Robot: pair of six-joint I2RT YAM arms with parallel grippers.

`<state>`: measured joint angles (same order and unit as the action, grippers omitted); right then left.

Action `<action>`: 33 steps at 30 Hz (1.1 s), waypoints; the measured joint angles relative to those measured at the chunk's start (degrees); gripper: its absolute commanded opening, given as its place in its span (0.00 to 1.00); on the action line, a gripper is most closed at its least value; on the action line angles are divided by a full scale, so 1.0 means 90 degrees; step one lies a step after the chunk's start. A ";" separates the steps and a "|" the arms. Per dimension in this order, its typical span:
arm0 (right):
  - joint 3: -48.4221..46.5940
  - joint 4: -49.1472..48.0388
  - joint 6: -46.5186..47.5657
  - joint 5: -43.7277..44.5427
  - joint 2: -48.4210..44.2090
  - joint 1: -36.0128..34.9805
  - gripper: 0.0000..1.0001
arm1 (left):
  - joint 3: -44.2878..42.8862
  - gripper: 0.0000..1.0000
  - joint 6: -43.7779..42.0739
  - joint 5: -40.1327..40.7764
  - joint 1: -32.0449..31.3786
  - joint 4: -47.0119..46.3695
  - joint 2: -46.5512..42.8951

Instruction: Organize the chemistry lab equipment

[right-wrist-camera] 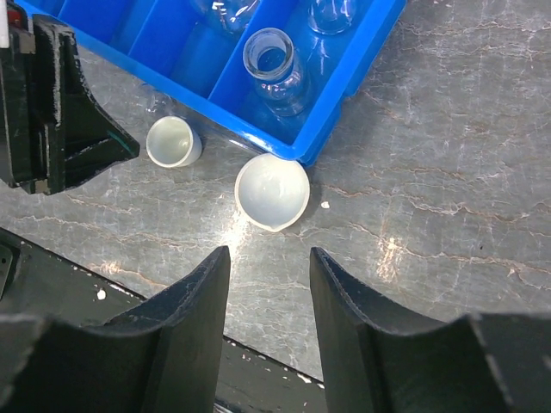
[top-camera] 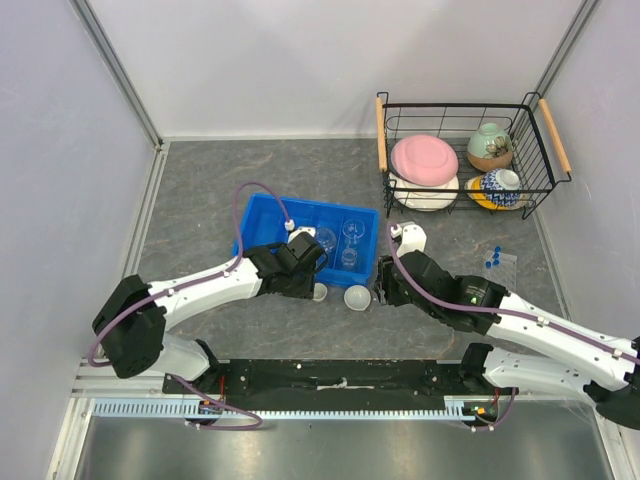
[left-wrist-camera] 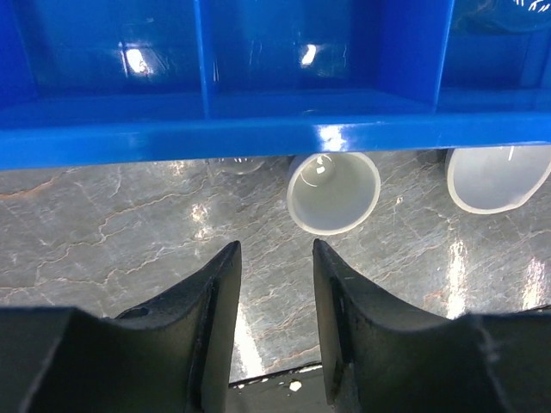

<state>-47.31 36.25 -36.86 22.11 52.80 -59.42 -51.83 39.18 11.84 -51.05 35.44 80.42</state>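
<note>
A small white cup [left-wrist-camera: 333,191] [right-wrist-camera: 174,141] [top-camera: 319,292] and a wider white dish with a spout [right-wrist-camera: 272,191] [left-wrist-camera: 498,176] [top-camera: 357,298] sit on the table against the front wall of the blue bin [top-camera: 262,222] [left-wrist-camera: 224,129] [right-wrist-camera: 340,95]. Clear glass beakers [top-camera: 349,244] [right-wrist-camera: 274,60] stand in the bin's compartments. My left gripper [top-camera: 306,278] [left-wrist-camera: 275,258] is open and empty, just short of the cup. The right gripper [top-camera: 381,290] [right-wrist-camera: 269,258] is open too, with nothing between its fingers, pointing at the dish. Blue-capped tubes [top-camera: 493,258] lie by a clear rack [top-camera: 503,272] at the right.
A black wire basket [top-camera: 383,135] at the back right holds a pink plate [top-camera: 424,158] and patterned bowls [top-camera: 490,146]. The arms' black base plate [top-camera: 340,378] runs along the near edge. The left gripper's black body [right-wrist-camera: 60,112] is close to the cup's left.
</note>
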 measured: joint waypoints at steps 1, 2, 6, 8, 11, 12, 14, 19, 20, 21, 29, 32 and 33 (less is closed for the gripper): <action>0.0000 0.0007 0.0000 0.0000 -0.0012 -0.0002 0.49 | 0.0000 0.46 0.0007 -0.0007 0.0000 -0.0027 0.0039; 0.0000 0.0022 0.0000 0.0000 -0.0029 -0.0002 0.50 | 0.0000 0.46 0.0024 -0.0027 0.0000 -0.0061 0.0078; 0.0000 0.0078 0.0000 0.0000 -0.0070 -0.0002 0.49 | -0.0019 0.46 0.0053 -0.0061 -0.0002 -0.0199 0.0240; 0.0000 0.0083 0.0000 0.0000 -0.0092 -0.0002 0.49 | -0.0041 0.46 0.0056 -0.0097 -0.0005 -0.0245 0.0335; 0.0002 0.0085 0.0000 0.0000 -0.0134 -0.0002 0.49 | -0.0102 0.46 0.0058 -0.0180 -0.0010 -0.0330 0.0505; 0.0002 0.0087 0.0000 0.0002 -0.0141 -0.0002 0.50 | -0.0109 0.46 0.0058 -0.0192 -0.0010 -0.0350 0.0554; 0.0002 0.0087 0.0000 0.0002 -0.0160 -0.0007 0.49 | -0.0112 0.46 0.0061 -0.0199 -0.0010 -0.0391 0.0631; 0.0002 0.0100 0.0000 0.0002 -0.0214 -0.0007 0.49 | -0.0114 0.46 0.0083 -0.0214 -0.0010 -0.0537 0.0874; 0.0005 0.0104 0.0000 0.0002 -0.0228 -0.0007 0.49 | -0.0114 0.46 0.0092 -0.0214 -0.0010 -0.0566 0.0906; 0.0005 0.0109 0.0000 0.0002 -0.0243 -0.0007 0.49 | -0.0114 0.46 0.0100 -0.0214 -0.0010 -0.0597 0.0945; 0.0090 0.0129 -0.0007 0.0005 -0.0328 -0.0012 0.48 | -0.0114 0.24 0.0138 -0.0214 -0.0010 -0.0690 0.1146; 0.0124 0.0151 -0.0034 0.0005 -0.0340 -0.0012 0.47 | -0.0114 0.19 0.0148 -0.0206 -0.0010 -0.0714 0.1149; 0.0126 0.0153 -0.0046 0.0005 -0.0342 -0.0012 0.47 | -0.0114 0.17 0.0148 -0.0206 -0.0010 -0.0719 0.1149</action>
<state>-46.17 37.63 -37.28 22.15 49.71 -59.53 -52.86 40.51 9.98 -51.13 28.97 90.76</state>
